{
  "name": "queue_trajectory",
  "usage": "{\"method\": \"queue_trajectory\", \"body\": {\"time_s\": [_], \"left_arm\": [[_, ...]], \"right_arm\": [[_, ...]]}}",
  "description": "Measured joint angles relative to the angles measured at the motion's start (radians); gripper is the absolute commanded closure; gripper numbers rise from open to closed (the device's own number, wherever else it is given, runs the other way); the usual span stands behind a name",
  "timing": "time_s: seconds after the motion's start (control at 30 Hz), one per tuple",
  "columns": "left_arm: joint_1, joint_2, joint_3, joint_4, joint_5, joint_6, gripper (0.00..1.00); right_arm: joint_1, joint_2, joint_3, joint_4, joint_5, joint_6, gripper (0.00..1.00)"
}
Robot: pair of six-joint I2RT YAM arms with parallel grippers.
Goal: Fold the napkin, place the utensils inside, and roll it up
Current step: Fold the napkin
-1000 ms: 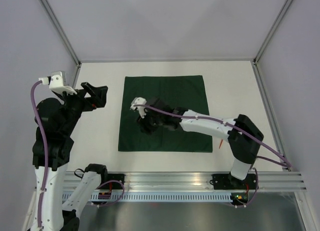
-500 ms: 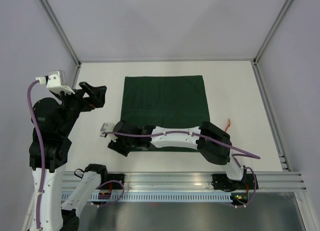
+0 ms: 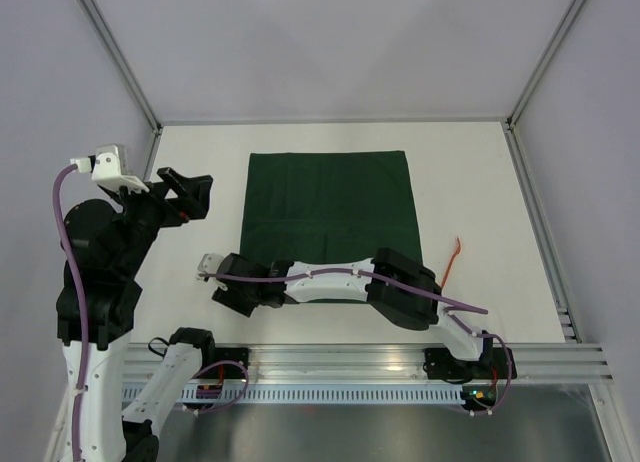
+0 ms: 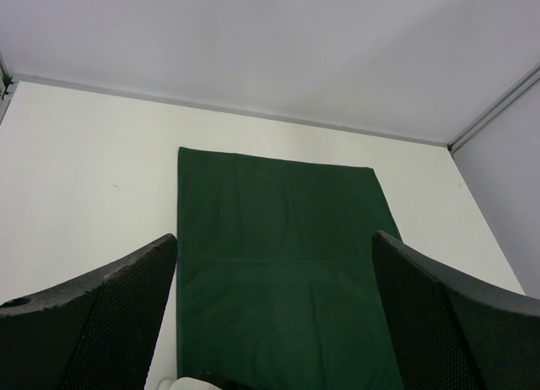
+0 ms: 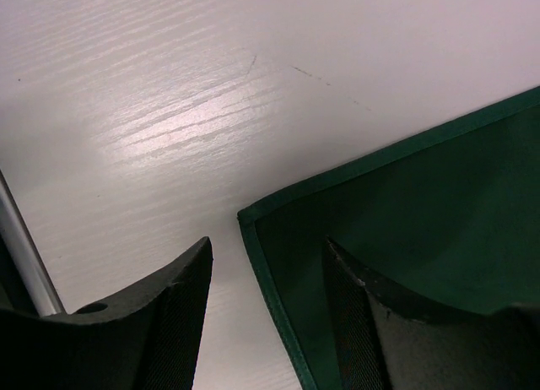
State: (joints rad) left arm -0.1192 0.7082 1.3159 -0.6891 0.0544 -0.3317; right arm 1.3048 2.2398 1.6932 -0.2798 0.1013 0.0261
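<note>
The dark green napkin [image 3: 330, 207] lies flat and unfolded on the white table [image 3: 480, 182]. My right arm reaches leftward across its near edge. The right gripper [image 3: 228, 294] is low at the near-left corner, open. In the right wrist view the corner's hem [image 5: 246, 217] lies between the spread fingers of the gripper [image 5: 268, 242]; one finger is over bare table, the other over the napkin [image 5: 422, 204]. An orange-red utensil [image 3: 452, 262] lies on the table right of the napkin. My left gripper [image 3: 195, 194] hangs raised left of the napkin, open and empty, facing the napkin [image 4: 278, 263].
An aluminium rail [image 3: 350, 357] runs along the table's near edge, just in front of the right arm. Grey enclosure walls with metal posts [image 3: 150, 132] close off the back and both sides. Bare white table surrounds the napkin.
My right arm swung from the napkin's middle down to its near-left corner and stretched out low. That uncovered the utensil at the right. The left arm barely shifted.
</note>
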Motion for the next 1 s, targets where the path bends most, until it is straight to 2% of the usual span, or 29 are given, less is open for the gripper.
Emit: {"method": "queue_trajectory", "body": {"time_s": [0.33,0.57,0.67,0.8,1.0], "left_arm": [[0.0,-0.01,0.0,-0.016,-0.001,0.0,0.0],[0.0,-0.021,-0.002,-0.019,-0.003,0.001,0.0],[0.0,-0.023,-0.007,-0.019,-0.009,0.001,0.0],[0.0,-0.024,-0.014,-0.022,-0.019,0.001,0.0],[0.0,-0.031,-0.014,-0.022,-0.023,0.001,0.0]], "right_arm": [[0.002,0.029,0.021,0.002,0.039,-0.003,0.4],[0.003,0.041,0.023,0.003,0.048,-0.005,0.46],[0.003,0.042,0.024,0.003,0.048,-0.006,0.52],[0.003,0.043,0.024,0.003,0.047,-0.01,0.71],[0.005,0.043,0.024,0.001,0.047,-0.015,0.9]]}}
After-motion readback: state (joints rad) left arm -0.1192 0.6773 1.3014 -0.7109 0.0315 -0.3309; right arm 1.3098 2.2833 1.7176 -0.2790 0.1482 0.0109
